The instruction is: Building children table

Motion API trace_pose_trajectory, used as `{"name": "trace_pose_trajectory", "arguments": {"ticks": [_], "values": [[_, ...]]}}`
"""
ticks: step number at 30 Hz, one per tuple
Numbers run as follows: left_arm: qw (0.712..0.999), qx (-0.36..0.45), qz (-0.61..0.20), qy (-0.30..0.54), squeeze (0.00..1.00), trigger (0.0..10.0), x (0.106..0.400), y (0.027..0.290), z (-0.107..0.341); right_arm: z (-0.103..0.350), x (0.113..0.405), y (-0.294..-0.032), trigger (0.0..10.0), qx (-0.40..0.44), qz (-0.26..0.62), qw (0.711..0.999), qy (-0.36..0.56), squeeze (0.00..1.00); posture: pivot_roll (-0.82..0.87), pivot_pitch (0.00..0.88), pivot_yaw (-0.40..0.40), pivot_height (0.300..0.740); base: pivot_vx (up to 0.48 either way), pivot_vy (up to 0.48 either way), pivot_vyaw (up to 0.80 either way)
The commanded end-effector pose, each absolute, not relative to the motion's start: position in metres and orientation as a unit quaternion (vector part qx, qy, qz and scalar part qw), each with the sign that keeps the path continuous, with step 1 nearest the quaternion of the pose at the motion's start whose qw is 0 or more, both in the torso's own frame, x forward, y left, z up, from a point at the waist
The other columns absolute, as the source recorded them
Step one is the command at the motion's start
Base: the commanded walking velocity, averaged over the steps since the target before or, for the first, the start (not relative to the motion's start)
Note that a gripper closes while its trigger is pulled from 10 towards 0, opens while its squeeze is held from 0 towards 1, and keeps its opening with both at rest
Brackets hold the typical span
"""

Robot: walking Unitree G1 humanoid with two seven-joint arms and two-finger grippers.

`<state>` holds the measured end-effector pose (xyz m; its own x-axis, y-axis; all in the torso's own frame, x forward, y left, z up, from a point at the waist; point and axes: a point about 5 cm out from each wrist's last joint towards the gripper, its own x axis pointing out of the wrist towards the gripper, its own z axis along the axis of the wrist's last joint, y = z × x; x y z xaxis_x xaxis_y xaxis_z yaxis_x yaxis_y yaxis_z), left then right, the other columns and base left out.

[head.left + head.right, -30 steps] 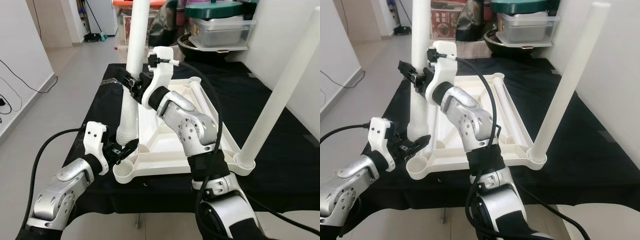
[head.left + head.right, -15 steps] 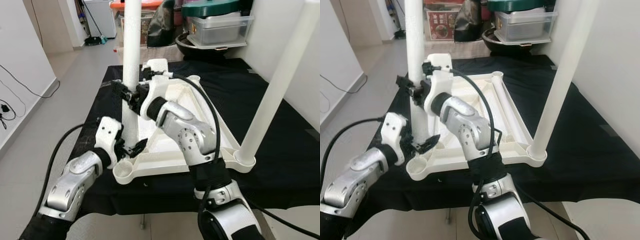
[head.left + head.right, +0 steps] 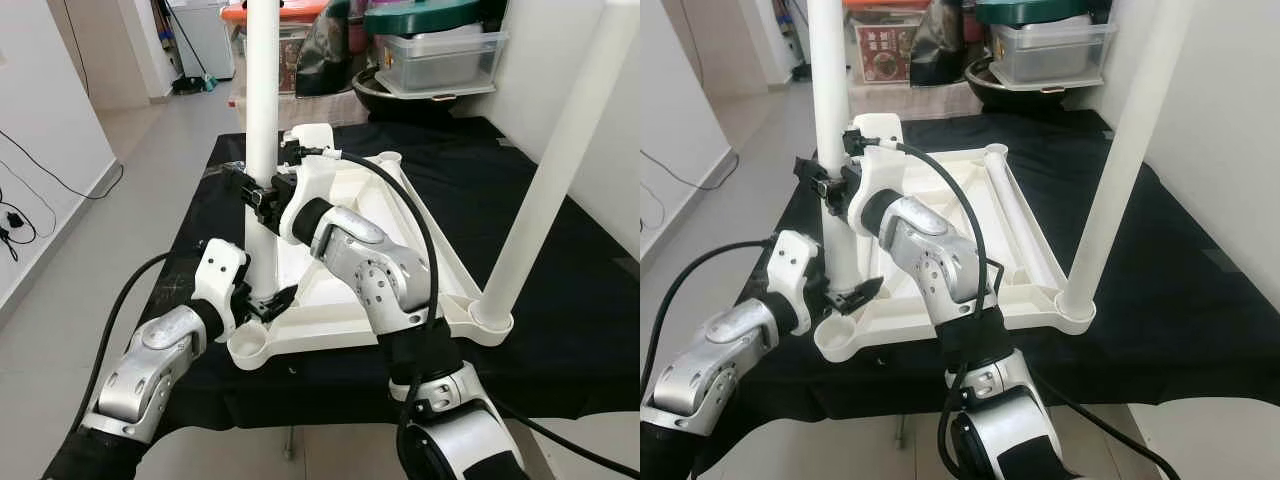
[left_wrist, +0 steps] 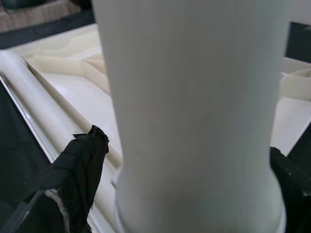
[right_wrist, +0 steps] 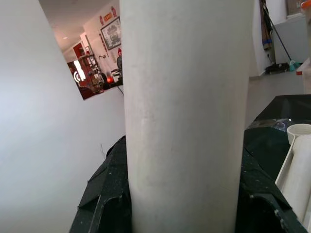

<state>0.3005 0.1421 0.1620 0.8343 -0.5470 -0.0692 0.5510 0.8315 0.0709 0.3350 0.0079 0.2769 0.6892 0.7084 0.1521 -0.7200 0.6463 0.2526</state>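
An upturned white tabletop (image 3: 330, 322) lies on a black-covered table (image 3: 560, 290). One white leg (image 3: 555, 190) stands in its near right corner socket. A second white leg (image 3: 262, 110) is held upright just behind the near left corner socket (image 3: 250, 347). My right gripper (image 3: 258, 193) is shut on this leg at mid height, its fingers (image 5: 109, 194) on both sides of it. My left gripper (image 3: 265, 300) is open around the leg's flared base (image 4: 194, 145), with a finger (image 4: 80, 160) on each side. The leg's bottom end is hidden behind the left gripper.
Clear storage boxes with a green lid (image 3: 440, 45) and a dark bowl stand behind the table. A white wall (image 3: 610, 190) runs along the right. Open floor (image 3: 110, 200) with a black cable lies to the left. Black cables run along both arms.
The held leg has gone from tilted to upright, its base shifting toward the near left socket. My left arm has moved closer to the base. The camera has shifted slightly.
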Motion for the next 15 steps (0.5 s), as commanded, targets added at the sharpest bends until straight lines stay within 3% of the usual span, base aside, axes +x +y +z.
{"name": "trace_pose_trajectory", "arguments": {"ticks": [1, 9, 10, 11, 12, 15], "values": [[0.956, 0.045, -0.287, 0.045, 0.00, 10.0, 0.2991, 0.1427, 0.1530, 0.2789, 0.3240, 0.0272, 0.0, 0.192, 0.418, 0.888, -0.018, 0.00, 0.02, 0.000, 0.058, 0.740, 0.000, 0.000, 0.00], [0.953, 0.033, -0.299, 0.049, 0.00, 10.0, 0.2979, 0.1415, 0.1499, 0.2836, 0.3234, 0.0298, 0.0, 0.196, 0.422, 0.885, -0.025, 0.00, 0.03, 0.000, 0.053, 0.740, 0.000, 0.000, 0.00], [0.952, 0.034, -0.302, 0.045, 0.00, 9.3, 0.2975, 0.1410, 0.1508, 0.2837, 0.3231, 0.0300, 0.0, 0.196, 0.423, 0.884, -0.025, 0.00, 0.03, 0.000, 0.052, 0.740, 0.000, 0.000, 0.00], [0.952, 0.034, -0.302, 0.045, 0.00, 9.3, 0.2975, 0.1410, 0.1508, 0.2837, 0.3231, 0.0300, 0.0, 0.196, 0.423, 0.884, -0.025, 0.00, 0.03, 0.000, 0.052, 0.740, 0.000, 0.000, 0.00], [0.953, 0.036, -0.299, 0.039, 0.00, 1.1, 0.2976, 0.1413, 0.1523, 0.2836, 0.3229, 0.0301, 0.0, 0.195, 0.423, 0.884, -0.025, 0.00, 0.03, 0.000, 0.052, 0.740, 0.000, 0.000, 0.00], [0.953, 0.036, -0.299, 0.039, 0.00, 1.1, 0.2976, 0.1413, 0.1523, 0.2836, 0.3229, 0.0301, 0.0, 0.195, 0.423, 0.884, -0.025, 0.00, 0.03, 0.000, 0.052, 0.740, 0.000, 0.000, 0.00]]}}
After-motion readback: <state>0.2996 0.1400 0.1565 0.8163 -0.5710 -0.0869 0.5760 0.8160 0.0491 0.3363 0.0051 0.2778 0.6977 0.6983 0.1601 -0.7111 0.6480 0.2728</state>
